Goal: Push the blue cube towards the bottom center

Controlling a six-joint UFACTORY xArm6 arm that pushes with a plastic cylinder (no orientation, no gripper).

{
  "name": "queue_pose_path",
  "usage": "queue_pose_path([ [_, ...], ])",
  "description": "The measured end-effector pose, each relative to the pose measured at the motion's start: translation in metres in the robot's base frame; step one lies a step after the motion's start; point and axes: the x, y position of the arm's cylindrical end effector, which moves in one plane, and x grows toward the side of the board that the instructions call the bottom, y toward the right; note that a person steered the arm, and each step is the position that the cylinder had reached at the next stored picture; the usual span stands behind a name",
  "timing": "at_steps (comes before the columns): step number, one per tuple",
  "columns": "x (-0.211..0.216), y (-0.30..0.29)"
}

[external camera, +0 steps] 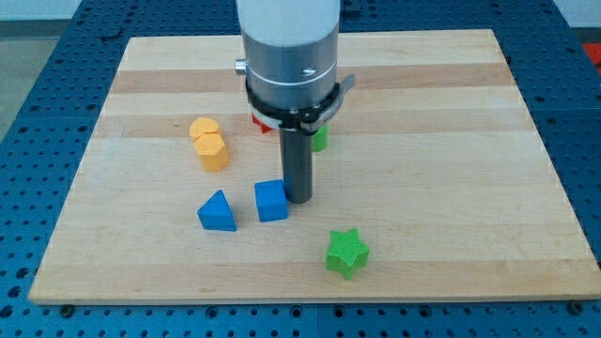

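blue cube against my tip

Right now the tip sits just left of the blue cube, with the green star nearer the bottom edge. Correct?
Not quite: my tip sits just right of the blue cube, as the camera view shows. The green star is indeed nearer the bottom edge.

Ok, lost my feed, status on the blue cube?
My tip against blue cube's right side. Cube mid-board, not yet bottom center. Blue triangle left of it, green star lower right.
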Motion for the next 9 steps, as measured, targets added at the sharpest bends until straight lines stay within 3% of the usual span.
queue_pose_path([
  [3,-0.033,-0.005],
  [7,0.019,-0.018],
  [9,0.003,-0.024],
])
